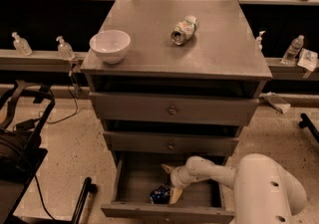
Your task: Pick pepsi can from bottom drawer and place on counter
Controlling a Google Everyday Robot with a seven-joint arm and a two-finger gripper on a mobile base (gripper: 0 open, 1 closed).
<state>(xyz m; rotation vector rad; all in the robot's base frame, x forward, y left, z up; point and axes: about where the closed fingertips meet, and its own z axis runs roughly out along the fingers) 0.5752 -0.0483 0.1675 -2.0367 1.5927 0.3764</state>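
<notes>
The pepsi can (160, 194), dark blue, lies in the open bottom drawer (134, 178) near its front, left of centre. My gripper (170, 182) reaches into the drawer from the right. It is open, with one tan fingertip (166, 168) toward the back and the other (175, 196) right beside the can. The can is not between the fingers. The counter (149, 44) is the grey cabinet top above.
A white bowl (110, 45) sits on the counter's front left. A pale green-and-white can (183, 29) lies on its side near the middle back. The two upper drawers are shut. Small bottles stand on ledges left and right. A black cart (20, 138) is at the left.
</notes>
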